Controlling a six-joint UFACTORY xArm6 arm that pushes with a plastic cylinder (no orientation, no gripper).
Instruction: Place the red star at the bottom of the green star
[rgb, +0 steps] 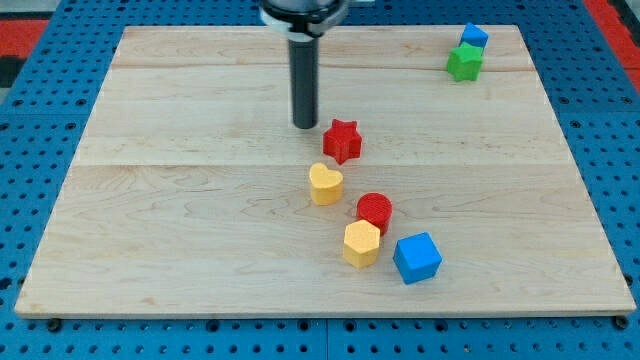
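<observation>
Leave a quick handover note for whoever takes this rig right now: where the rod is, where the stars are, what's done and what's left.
My tip sits just to the view's left of the red star, slightly above it, close by; contact unclear.
The green star is near the view's top right corner, beside a blue block.
Done: nothing visible; the stars are far apart.
Left: push the red star toward the view's right, to just below the green star.
</observation>
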